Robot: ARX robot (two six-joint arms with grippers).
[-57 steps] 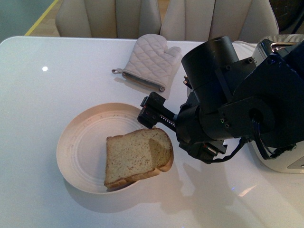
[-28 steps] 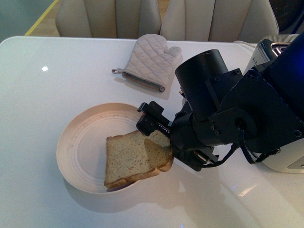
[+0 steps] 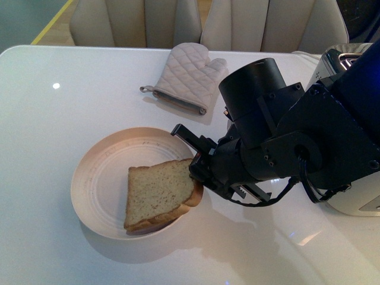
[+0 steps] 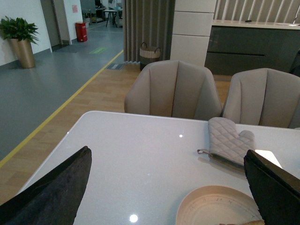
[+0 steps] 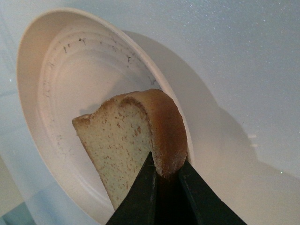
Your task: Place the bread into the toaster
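1. Thick slice of light tan sandwich bread (image 3: 159,195) with a golden-brown crust: lower centre of the front view, lying tilted in the plate, its rounded crust end over the plate's right rim. It is outside the toaster and well apart from it.

2. Round cream plate (image 3: 80,189) with faint concentric rings: lower left of centre in the front view, resting on the table.

3. Right gripper (image 3: 196,174), black: narrowed onto the crust end of the bread. The right wrist view shows its two dark fingers (image 5: 140,187) pinching the brown crust (image 5: 165,140) between them, touching on both sides.

4. Left gripper (image 4: 166,152): out of the front view. In the left wrist view its two dark fingers stand wide apart above the table with nothing between them.

5. Boxy white toaster (image 3: 356,203) with a chrome top: right edge of the front view, largely hidden behind the right arm; its slots cannot be made out.

6. Grey quilted oven mitt (image 3: 191,78): upper centre of the front view, flat on the table, apart from the plate.

7. Glossy white table (image 3: 53,124) — bears every item above.

8. Two beige upholstered chairs (image 3: 133,21): top edge of the front view, beyond the table's far side.
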